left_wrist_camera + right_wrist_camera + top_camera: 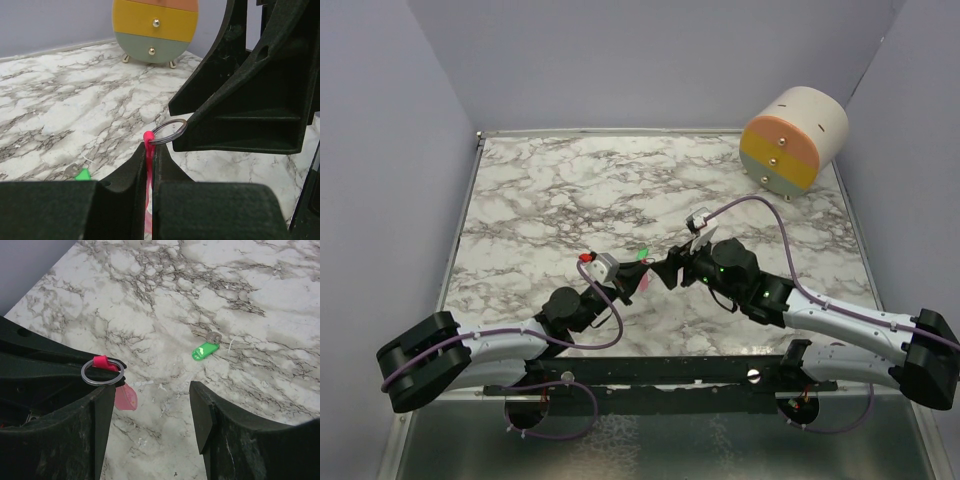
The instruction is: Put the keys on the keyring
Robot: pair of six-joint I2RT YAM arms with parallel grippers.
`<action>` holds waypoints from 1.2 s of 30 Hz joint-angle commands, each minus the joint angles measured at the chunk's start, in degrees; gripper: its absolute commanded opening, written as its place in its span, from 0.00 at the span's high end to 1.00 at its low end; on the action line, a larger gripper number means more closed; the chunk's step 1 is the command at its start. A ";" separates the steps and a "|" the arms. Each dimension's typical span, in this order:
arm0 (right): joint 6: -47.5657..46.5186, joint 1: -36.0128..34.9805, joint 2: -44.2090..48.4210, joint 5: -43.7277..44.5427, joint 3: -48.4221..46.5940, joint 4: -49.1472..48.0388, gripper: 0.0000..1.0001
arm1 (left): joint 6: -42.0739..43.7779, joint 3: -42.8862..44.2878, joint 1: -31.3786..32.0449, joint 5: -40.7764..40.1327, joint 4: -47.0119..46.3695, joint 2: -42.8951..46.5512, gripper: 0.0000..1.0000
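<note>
Closest to the left wrist camera, the left gripper (149, 156) is closed on the pink-red key (148, 180). Its two fingers press the thin plastic strip from both sides, and the strip stands upright between them. From the right wrist camera, the wider end of this key hangs below the fingers, above the table.

At the top end of the pink-red key sits the keyring (170, 142), a plain metal ring that lies almost flat. The pink tip lies over the rim of the ring; I cannot tell if the ring passes through it.

Just beyond, the right gripper (150, 389) faces the left one with its jaws standing wide apart, and it holds nothing. The tip of one finger (102, 405) is at the edge of the keyring and seems to touch it. The other finger is well apart from the ring.

Farther on, the green key (205, 351) lies flat on the marble table (570, 190), near both grippers but not touched by either. Its small metal blade points away from the green head.

At the far right corner of the table stands a round drawer unit (795, 140) with pink, yellow and grey-green fronts.
</note>
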State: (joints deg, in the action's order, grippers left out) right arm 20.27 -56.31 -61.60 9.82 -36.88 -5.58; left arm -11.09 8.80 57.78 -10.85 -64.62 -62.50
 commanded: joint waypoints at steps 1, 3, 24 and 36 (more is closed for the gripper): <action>-0.08 -0.34 0.84 1.90 -0.38 -1.18 0.38 | -0.51 -0.81 -0.03 1.99 -0.42 0.71 1.00; -0.06 -0.33 1.02 2.35 -0.50 -1.18 0.38 | -0.42 -0.82 -0.01 2.34 -0.42 0.58 1.00; 0.01 -0.28 3.86 4.93 -0.19 -0.29 0.38 | -0.27 -1.24 -0.04 2.62 -0.24 0.91 1.00; 0.20 -0.31 4.21 5.56 -0.15 0.41 0.38 | -0.22 -1.33 -0.04 2.23 -0.24 1.15 1.00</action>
State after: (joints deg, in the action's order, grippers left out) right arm 20.27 -56.31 -58.59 13.10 -36.88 -5.58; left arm -11.18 8.01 57.78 -9.45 -64.58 -62.28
